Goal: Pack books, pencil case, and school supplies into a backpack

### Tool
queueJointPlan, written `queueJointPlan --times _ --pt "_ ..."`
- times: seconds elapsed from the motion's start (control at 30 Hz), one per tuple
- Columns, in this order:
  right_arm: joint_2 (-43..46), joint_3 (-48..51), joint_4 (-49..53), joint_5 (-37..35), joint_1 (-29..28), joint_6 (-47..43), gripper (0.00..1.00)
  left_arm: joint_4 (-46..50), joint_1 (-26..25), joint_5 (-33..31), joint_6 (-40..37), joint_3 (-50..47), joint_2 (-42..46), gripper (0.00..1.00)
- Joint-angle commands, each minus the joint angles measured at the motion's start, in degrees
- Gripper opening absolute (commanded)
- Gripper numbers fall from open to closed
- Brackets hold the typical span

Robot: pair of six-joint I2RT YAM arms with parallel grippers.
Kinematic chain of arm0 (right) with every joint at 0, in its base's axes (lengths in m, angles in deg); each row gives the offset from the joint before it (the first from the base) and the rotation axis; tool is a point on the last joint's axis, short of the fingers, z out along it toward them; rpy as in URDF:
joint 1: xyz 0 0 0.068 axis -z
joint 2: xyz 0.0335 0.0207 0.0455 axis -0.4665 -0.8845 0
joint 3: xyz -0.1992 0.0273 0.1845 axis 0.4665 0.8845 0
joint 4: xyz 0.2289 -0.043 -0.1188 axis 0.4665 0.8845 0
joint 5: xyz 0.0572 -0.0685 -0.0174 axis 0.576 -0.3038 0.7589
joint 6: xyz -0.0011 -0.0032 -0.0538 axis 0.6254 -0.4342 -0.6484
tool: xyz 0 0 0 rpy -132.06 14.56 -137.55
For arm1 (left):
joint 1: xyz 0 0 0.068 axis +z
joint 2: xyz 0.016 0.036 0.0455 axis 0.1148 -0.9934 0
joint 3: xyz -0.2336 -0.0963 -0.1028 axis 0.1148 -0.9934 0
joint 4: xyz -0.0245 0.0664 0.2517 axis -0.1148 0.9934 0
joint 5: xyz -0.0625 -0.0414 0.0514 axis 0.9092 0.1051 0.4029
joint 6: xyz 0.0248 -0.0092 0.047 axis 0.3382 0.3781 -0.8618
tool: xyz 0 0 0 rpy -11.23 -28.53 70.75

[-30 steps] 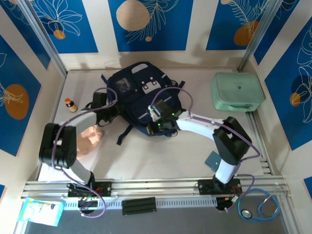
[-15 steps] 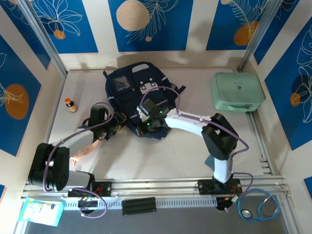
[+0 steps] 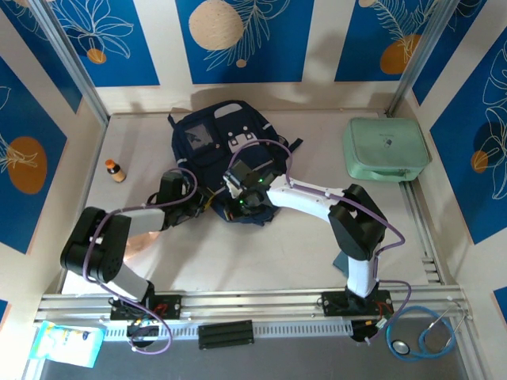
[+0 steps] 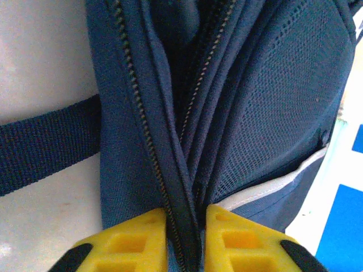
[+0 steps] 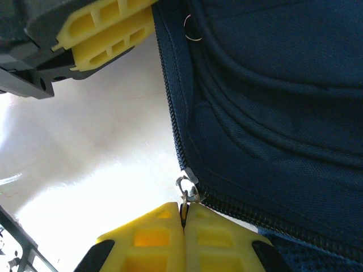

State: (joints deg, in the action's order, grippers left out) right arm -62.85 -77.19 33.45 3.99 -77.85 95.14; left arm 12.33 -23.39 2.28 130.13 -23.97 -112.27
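The navy backpack (image 3: 214,146) lies at the middle back of the table, its zipped opening toward me. My left gripper (image 3: 202,204) is at its near left edge. In the left wrist view the left gripper (image 4: 186,238) is shut on a fold of the backpack's zipper edge (image 4: 170,170). My right gripper (image 3: 238,202) sits just right of it. The right gripper (image 5: 184,215) is shut on the metal zipper pull ring (image 5: 186,192). The left gripper's fingers (image 5: 108,31) show close by. The books are out of view.
A mint-green rounded case (image 3: 386,149), perhaps the pencil case, stands at the back right. A small orange-capped bottle (image 3: 116,170) is at the left. A peach-coloured thing (image 3: 139,241) lies under the left arm. A stethoscope (image 3: 420,336) hangs off the front rail.
The left arm swung in from the left to the backpack's near edge and closed on the zipper fabric. The backpack and the right gripper shifted left, then held still.
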Motion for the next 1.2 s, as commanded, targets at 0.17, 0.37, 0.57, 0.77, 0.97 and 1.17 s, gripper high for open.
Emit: queueJointPlan --times 0.17,0.37,0.57,0.77,0.97,1.17 --pt "-0.49 -3.75 9.27 -6.19 -2.03 -0.56 0.0 2.95 -0.17 -5.22 -3.85 0.49 -0.27 0.0" --pt "0.0 -2.08 14.53 -14.23 -0.65 -0.44 0.0 4.78 -0.07 -5.75 -5.25 1.19 0.13 0.0" --pt "1.68 1.01 17.41 -20.54 2.41 0.87 0.0 4.91 0.1 -5.26 -5.6 1.48 0.39 0.0" --pt "2.8 2.62 17.45 -22.85 5.02 1.82 0.0 5.74 0.13 -4.84 -6.07 1.99 0.75 0.0" --pt "2.37 2.62 13.48 -17.08 5.35 -1.63 0.05 6.09 0.15 -4.33 -6.43 2.64 0.61 0.0" --pt "1.45 2.5 11.56 -14.23 5.57 -2.14 0.17 6.09 0.16 -3.9 -6.5 2.8 0.57 0.0"
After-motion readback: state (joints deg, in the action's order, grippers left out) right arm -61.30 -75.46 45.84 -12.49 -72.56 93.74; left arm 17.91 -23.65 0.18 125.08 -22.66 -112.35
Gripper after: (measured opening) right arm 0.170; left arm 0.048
